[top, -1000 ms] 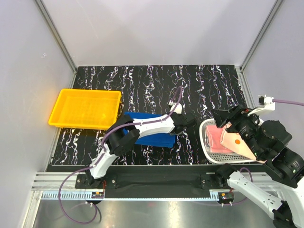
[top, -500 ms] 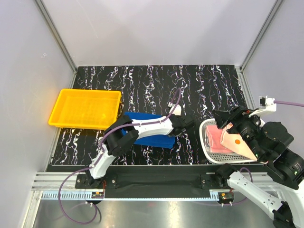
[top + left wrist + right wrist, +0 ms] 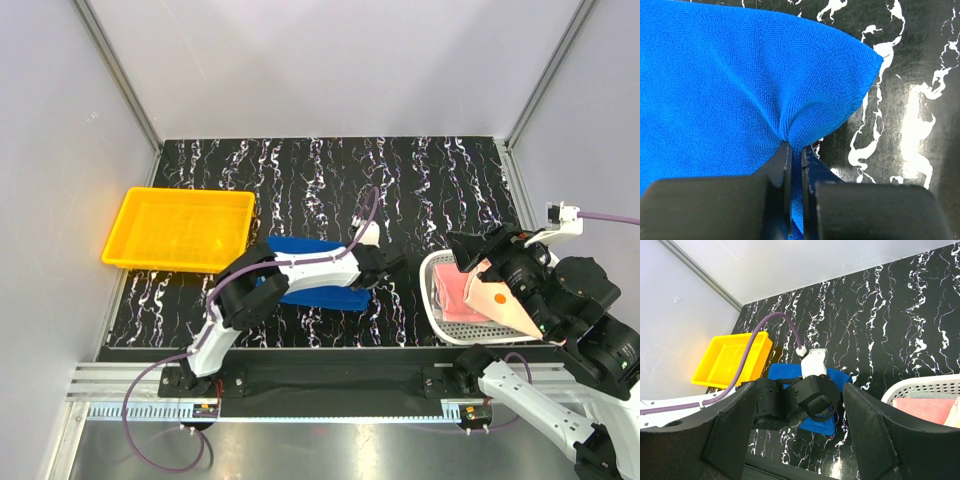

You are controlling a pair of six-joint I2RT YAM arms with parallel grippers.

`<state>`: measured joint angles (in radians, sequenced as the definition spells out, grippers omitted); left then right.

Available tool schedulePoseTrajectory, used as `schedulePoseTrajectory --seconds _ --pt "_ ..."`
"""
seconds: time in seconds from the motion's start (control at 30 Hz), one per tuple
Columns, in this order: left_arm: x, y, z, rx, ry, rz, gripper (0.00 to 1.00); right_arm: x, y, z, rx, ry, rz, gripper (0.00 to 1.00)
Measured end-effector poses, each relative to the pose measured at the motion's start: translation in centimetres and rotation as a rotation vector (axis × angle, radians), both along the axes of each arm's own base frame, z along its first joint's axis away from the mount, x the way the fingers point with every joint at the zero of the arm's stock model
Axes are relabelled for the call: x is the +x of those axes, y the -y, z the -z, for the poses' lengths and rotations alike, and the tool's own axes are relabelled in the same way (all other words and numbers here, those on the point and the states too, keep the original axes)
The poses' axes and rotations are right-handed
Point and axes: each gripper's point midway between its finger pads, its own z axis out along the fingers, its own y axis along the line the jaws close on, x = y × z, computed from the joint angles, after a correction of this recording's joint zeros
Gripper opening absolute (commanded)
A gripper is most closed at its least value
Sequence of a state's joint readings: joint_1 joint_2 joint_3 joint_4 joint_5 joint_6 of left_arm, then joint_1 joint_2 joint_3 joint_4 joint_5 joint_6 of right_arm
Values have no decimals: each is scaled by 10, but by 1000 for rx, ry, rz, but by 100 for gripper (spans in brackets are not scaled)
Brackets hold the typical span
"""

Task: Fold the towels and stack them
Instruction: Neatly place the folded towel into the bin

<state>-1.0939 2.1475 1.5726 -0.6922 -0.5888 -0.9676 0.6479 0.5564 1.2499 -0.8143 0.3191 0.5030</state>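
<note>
A royal blue towel point(image 3: 325, 296) lies flat on the black marbled table, left of centre. My left gripper point(image 3: 375, 270) is at its right edge, and in the left wrist view the gripper point(image 3: 796, 150) is shut on a pinched fold of the blue towel point(image 3: 740, 90) near its corner. My right gripper point(image 3: 468, 248) hangs above the white basket, open and empty point(image 3: 799, 387). A pink towel point(image 3: 455, 290) and a pale cloth with an orange spot point(image 3: 500, 300) lie in the basket, partly hidden by the right arm.
The white mesh basket point(image 3: 435, 312) stands at the right front of the table, its rim point(image 3: 920, 387) also in the right wrist view. A yellow plastic tray point(image 3: 180, 228) sits at the left. Grey walls close the table on three sides.
My left gripper has gone from wide open to shut, pinching the blue towel's right edge, and has drawn slightly left. The right arm has hardly moved.
</note>
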Motion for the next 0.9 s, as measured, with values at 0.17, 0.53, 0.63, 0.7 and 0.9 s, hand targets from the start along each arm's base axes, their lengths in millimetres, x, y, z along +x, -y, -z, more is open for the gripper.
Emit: schedulePoseTrajectory --seconds 0.17,0.53,0.63,0.7,0.9 --pt "-4 7 -4 -65 -24 16 0 -1 -1 -4 0 7 -10 77" --pt "-49 106 -96 -464 -53 176 0 -10 6 -28 4 66 -20 77" --pt "-58 131 -134 -584 -37 215 0 -13 9 -35 5 86 -21 77" --pt "-60 144 -156 -644 -21 232 0 -16 11 -41 10 103 -21 77" --pt "-67 175 -214 -788 1 287 0 -24 17 -57 22 145 -22 78"
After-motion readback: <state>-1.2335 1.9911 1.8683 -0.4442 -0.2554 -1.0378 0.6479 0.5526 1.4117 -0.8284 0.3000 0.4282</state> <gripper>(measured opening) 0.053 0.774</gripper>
